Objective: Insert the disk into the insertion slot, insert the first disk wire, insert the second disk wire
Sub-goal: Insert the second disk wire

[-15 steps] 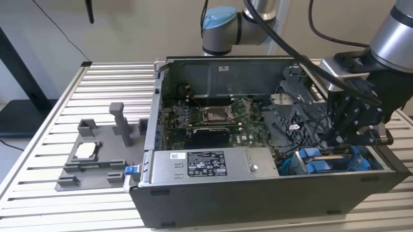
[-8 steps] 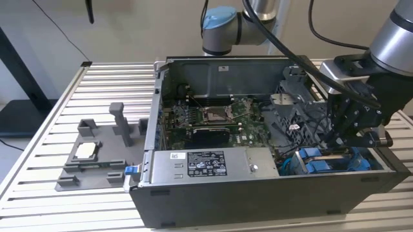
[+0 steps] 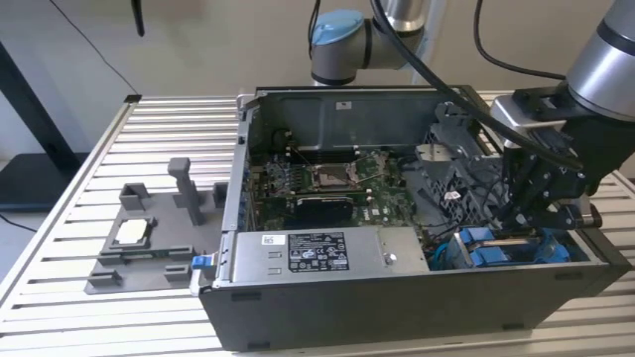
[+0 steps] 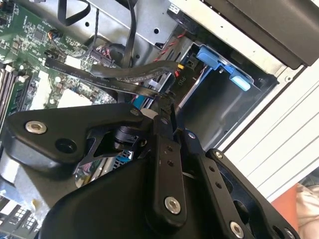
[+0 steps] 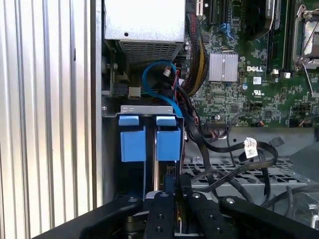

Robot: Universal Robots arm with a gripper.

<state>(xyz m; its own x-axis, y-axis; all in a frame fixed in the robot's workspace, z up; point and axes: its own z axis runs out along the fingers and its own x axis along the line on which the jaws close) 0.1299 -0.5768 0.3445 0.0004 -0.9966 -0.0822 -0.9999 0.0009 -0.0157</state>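
Slatted table (image 3: 79, 312); fingers (image 5: 172, 196) nearly closed above the disk (image 5: 149, 144).

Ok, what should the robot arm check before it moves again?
1. Is the gripper over the insertion slot: ok.
2. Are the two blue drive carriers fully in: cannot tell.
3. Are the black cables clear of the gripper: not ok, they run right beside it.
4. Is anything held: most likely, something thin.
5. Is the computer case flat on the slatted table: ok.
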